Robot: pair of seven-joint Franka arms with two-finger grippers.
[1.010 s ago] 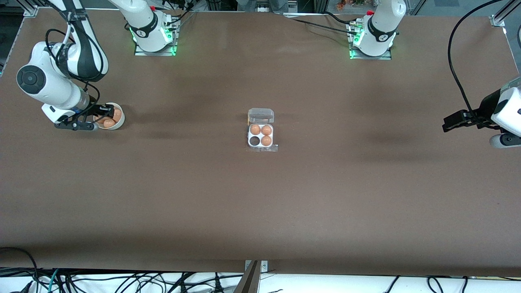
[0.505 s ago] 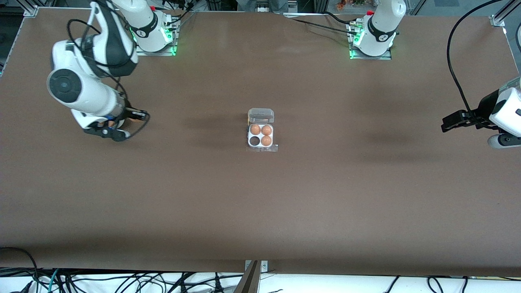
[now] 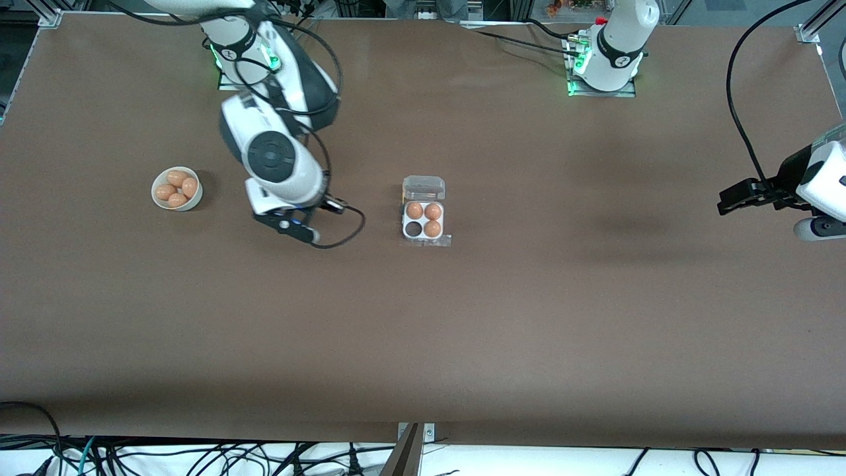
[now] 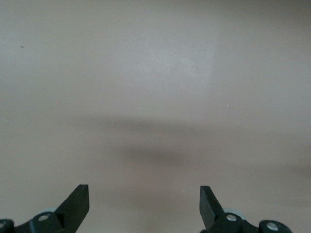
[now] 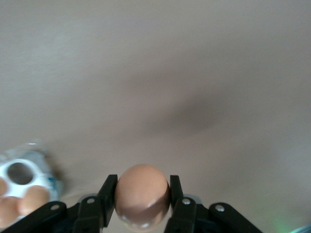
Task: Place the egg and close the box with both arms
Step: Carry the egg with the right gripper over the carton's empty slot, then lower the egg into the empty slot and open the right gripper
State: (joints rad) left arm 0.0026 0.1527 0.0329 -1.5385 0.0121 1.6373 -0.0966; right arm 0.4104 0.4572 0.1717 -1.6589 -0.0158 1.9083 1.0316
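The box (image 3: 404, 222) sits mid-table, a white four-cell tray with its clear lid (image 3: 423, 188) open. It holds three brown eggs, and one cell (image 3: 414, 229) is empty. My right gripper (image 3: 296, 229) is over the bare table between the bowl and the box. In the right wrist view it (image 5: 142, 182) is shut on a brown egg (image 5: 142, 196), with the box (image 5: 37, 167) off to one side. My left gripper (image 3: 728, 200) waits over the left arm's end of the table. Its fingers (image 4: 77, 199) are open and empty.
A round white bowl (image 3: 196, 200) with several brown eggs stands toward the right arm's end of the table. Cables run along the table's near edge, and a black cable loops down to the left arm.
My right gripper has lifted out of the bowl with an egg and swung toward the box. The bowl is now uncovered. The left arm has not moved.
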